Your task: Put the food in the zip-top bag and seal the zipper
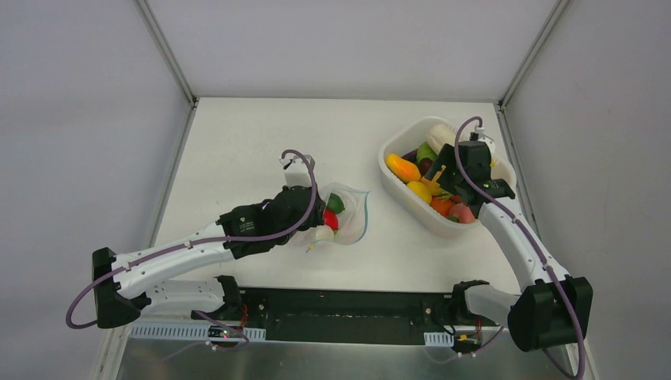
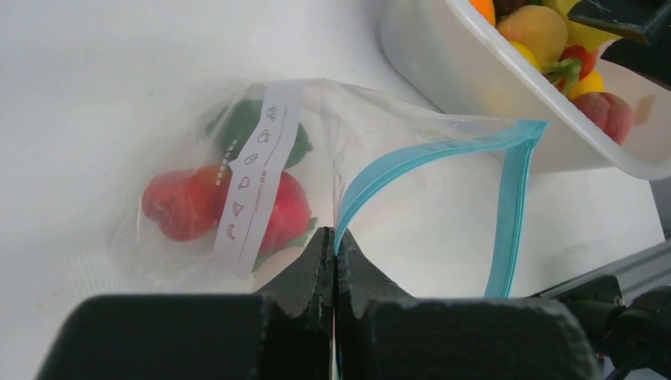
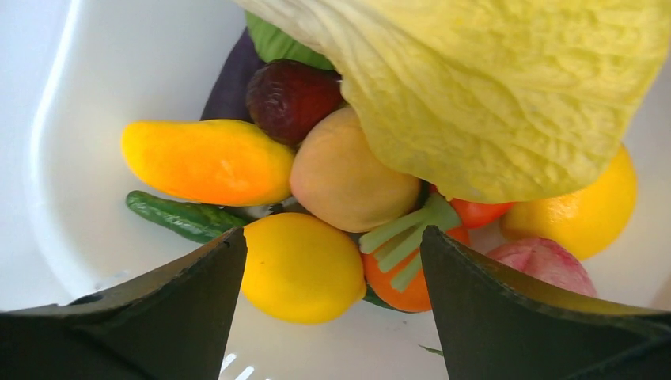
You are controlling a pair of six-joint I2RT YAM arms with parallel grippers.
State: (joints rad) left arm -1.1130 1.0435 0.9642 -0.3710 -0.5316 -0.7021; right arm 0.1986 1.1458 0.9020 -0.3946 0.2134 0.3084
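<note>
While the left end effector (image 2: 334,247) is pinched tight on the rim of the zip-top bag (image 2: 198,158), right at the teal zipper (image 2: 506,214), we see the bag lying on the worktop (image 1: 253,142) with its mouth gaping and red and green food (image 2: 182,206) inside. The right end effector (image 3: 332,237) hangs spread wide and empty just above the white tub (image 3: 95,119), over a lemon (image 3: 305,273) among heaped pieces.

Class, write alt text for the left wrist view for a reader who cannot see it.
The left gripper pinches the teal zipper edge of a clear zip-top bag with red and green food inside. A white tub of more food sits behind.
</note>
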